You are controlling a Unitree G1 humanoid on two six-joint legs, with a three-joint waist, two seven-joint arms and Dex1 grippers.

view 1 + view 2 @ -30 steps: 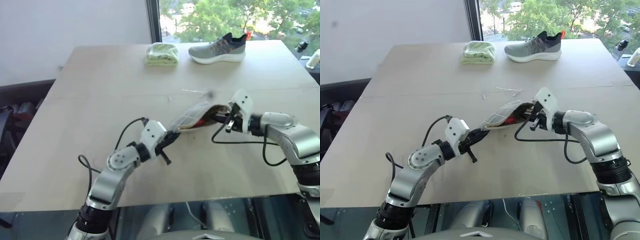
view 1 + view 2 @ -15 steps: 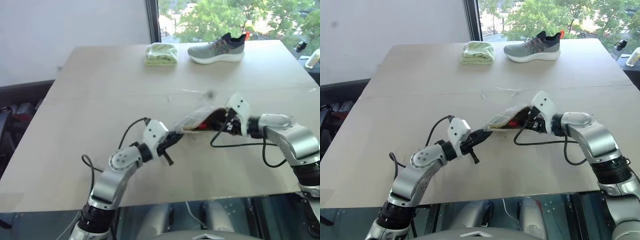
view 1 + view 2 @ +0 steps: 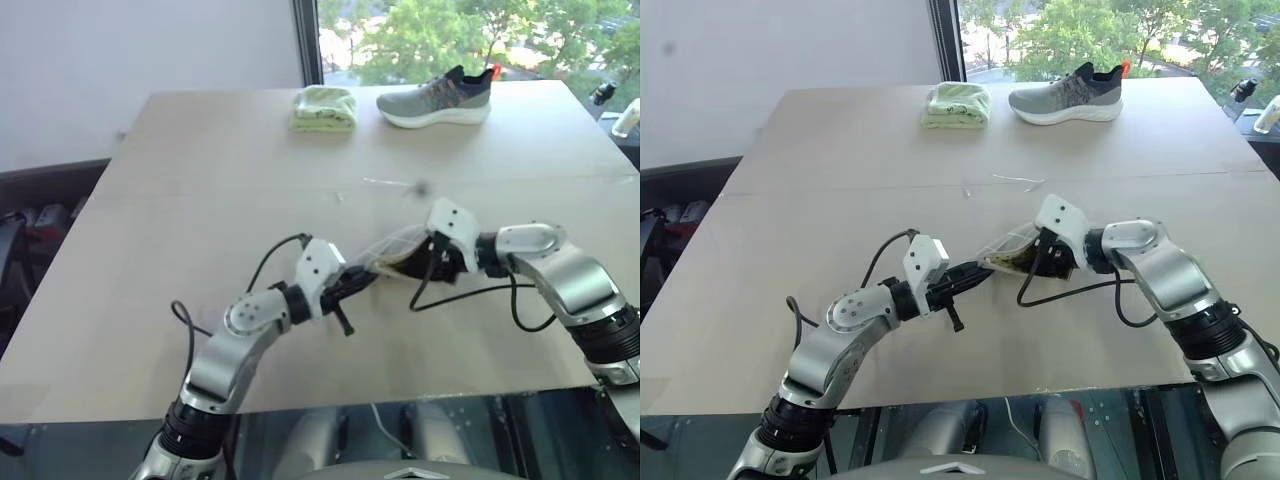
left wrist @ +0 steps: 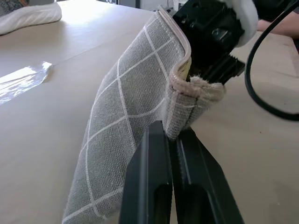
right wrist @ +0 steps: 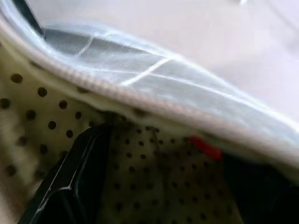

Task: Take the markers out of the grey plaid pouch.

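Note:
The grey plaid pouch (image 3: pixel 392 248) hangs just above the middle of the table, stretched between both hands. My left gripper (image 4: pixel 174 136) is shut on the seam at the pouch's near end (image 4: pixel 126 107). My right gripper (image 3: pixel 1045 258) is pushed into the pouch's open mouth from the right. In the right wrist view its fingers (image 5: pixel 70 182) stand apart against the dotted cream lining, open, with nothing clearly between them. A small red spot (image 5: pixel 205 150) shows deeper in the lining. I cannot make out the markers themselves.
A folded pale green cloth (image 3: pixel 323 108) and a grey sneaker (image 3: pixel 435 98) lie at the table's far edge. A scrap of clear plastic (image 3: pixel 395 185) lies just beyond the pouch. Black cables loop from both wrists over the tabletop (image 3: pixel 200 200).
My right gripper has opened and pushed leftward and down into the pouch's mouth, squeezing the pouch shorter. The left gripper has kept its hold and barely moved.

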